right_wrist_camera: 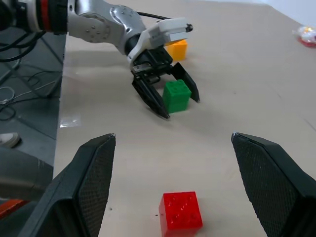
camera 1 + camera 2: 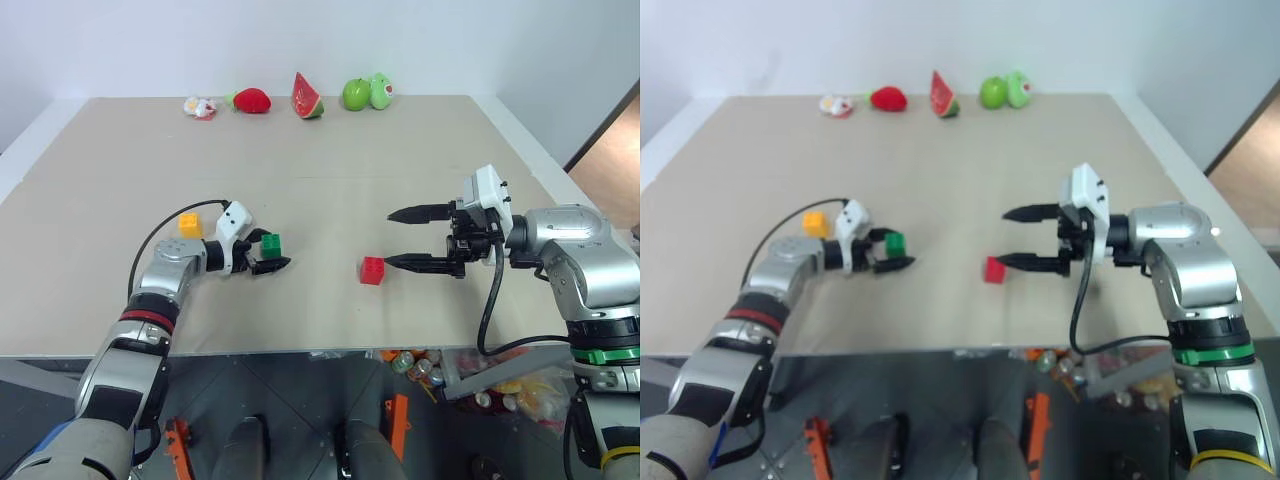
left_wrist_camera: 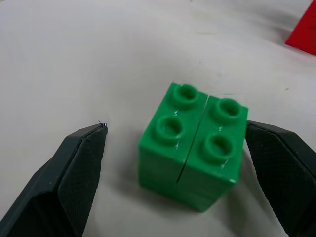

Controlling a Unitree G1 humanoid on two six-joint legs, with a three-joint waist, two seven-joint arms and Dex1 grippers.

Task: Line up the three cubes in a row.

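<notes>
A beige table (image 2: 330, 150) carries three studded cubes toward its near edge: a yellow-orange cube (image 2: 190, 225) nearest the left edge, a green cube (image 2: 271, 244) just right of it, and a red cube (image 2: 372, 270) mid-table. Along the far edge lie a strawberry (image 2: 251, 100), a watermelon slice (image 2: 306, 96), a green apple (image 2: 355, 94) and a small white toy (image 2: 200, 107).

Along the far edge of the beige table (image 2: 400, 150) lie a small white-and-red toy (image 2: 200, 107), a strawberry (image 2: 251, 100), a watermelon slice (image 2: 307, 96) and a green apple (image 2: 355, 94), with a green figure (image 2: 380, 89) touching the apple.
</notes>
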